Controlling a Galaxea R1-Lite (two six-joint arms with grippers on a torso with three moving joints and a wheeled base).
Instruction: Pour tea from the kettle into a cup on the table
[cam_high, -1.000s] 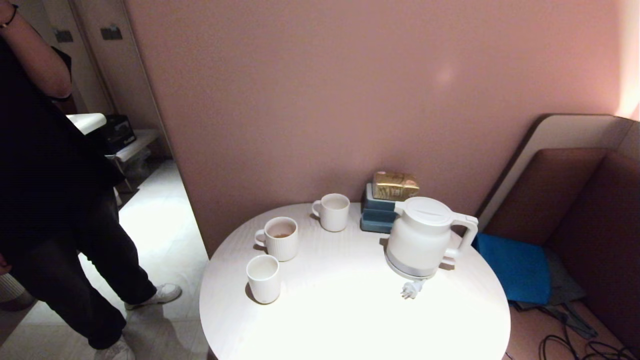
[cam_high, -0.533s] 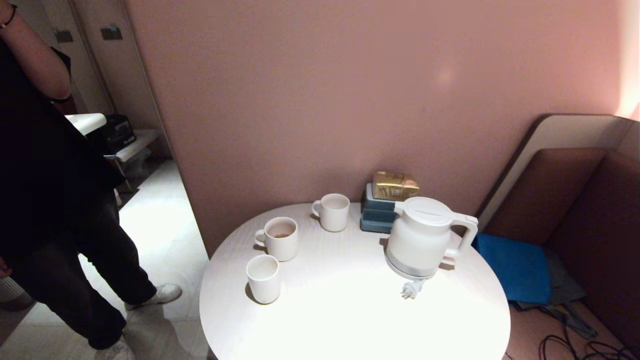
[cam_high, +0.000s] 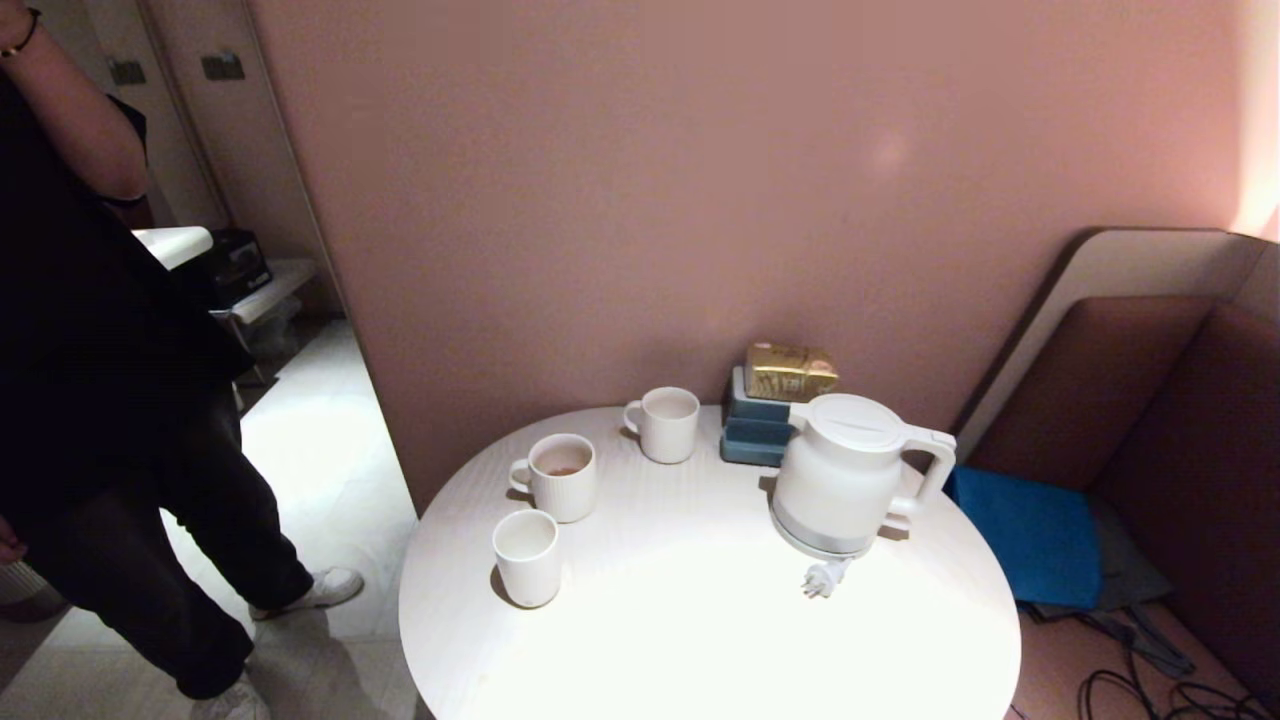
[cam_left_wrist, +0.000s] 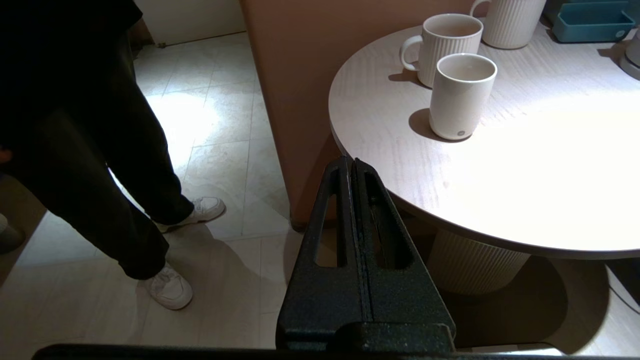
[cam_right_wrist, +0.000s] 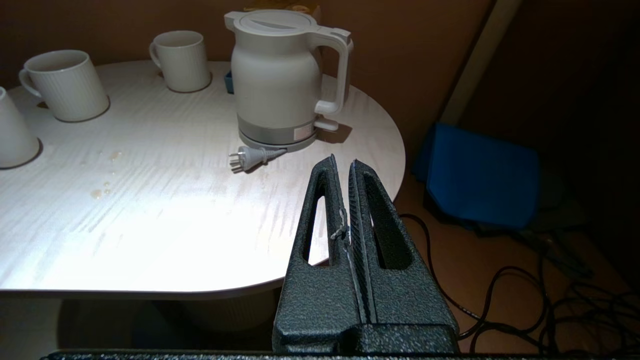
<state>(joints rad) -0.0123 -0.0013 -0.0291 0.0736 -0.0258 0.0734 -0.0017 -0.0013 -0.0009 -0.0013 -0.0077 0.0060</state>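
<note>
Sensibly, with the squat white plastic kettle (cam_high: 845, 474) upright at the round white table's (cam_high: 700, 640) far right, the clenched, empty right gripper (cam_right_wrist: 345, 167) should part wide, approach its right-facing loop handle (cam_right_wrist: 336, 70) squarely and grip firmly; left gripper (cam_left_wrist: 351, 162) parked, clenched.

Right gripper (cam_right_wrist: 345, 167) closed off the table (cam_right_wrist: 200, 240) edge, kettle (cam_right_wrist: 285, 75) upright beyond, plug (cam_right_wrist: 245, 159) beside it, possibly tea drops (cam_right_wrist: 102, 190).

Overhead glare washes the table (cam_high: 700, 640); corners dim.
</note>
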